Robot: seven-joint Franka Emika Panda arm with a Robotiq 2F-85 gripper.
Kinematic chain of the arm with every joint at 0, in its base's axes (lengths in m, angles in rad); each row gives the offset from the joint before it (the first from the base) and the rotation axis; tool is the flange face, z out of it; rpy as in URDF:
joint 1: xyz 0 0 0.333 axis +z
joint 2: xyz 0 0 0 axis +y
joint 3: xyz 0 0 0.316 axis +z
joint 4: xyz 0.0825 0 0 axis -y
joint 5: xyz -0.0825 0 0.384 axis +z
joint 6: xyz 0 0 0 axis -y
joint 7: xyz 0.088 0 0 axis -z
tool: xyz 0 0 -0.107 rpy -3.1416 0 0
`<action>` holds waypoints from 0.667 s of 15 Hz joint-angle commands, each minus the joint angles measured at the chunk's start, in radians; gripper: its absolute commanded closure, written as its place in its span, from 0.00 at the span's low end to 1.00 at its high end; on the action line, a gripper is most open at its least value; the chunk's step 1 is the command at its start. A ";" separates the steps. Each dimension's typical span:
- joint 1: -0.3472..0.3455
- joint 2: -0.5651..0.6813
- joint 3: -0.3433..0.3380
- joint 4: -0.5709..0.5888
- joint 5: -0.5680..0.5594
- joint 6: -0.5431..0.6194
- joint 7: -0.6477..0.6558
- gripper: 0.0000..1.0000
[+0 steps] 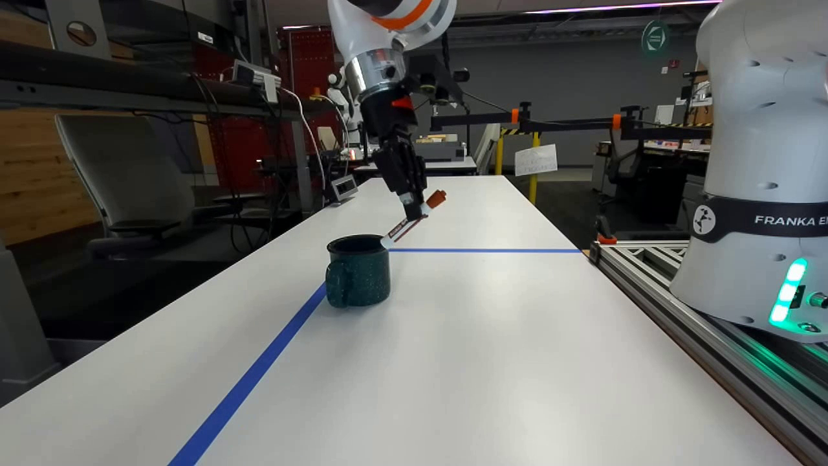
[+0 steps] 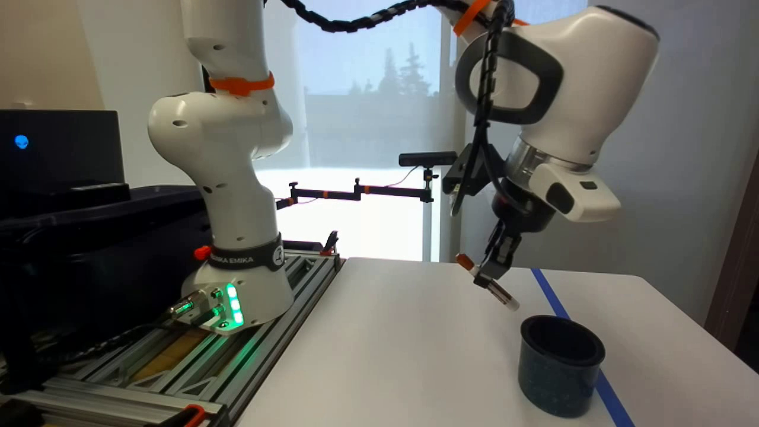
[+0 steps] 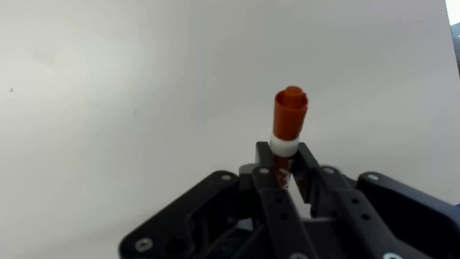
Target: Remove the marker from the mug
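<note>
Gripper (image 3: 284, 149) grasps the marker (image 3: 289, 120) in the wrist view, fingers parted by its width, the barrel partly hidden. In an exterior view its lettering blurs, its lower end by the mug (image 1: 367, 278); in an exterior view it hangs above the table (image 2: 385, 344), apart from the mug, its handle hidden

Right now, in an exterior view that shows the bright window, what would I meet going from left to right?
In an exterior view, left to right: black panel with a blue logo, robot's base, bar-shaped black camera, marker, mug.
</note>
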 commanded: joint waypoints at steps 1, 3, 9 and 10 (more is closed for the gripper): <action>0.000 -0.106 0.010 -0.180 0.087 0.130 -0.188 0.95; -0.002 -0.105 0.006 -0.230 0.152 0.193 -0.318 0.95; -0.014 -0.059 -0.012 -0.302 0.391 0.349 -0.722 0.95; -0.017 -0.052 -0.014 -0.307 0.416 0.362 -0.777 0.95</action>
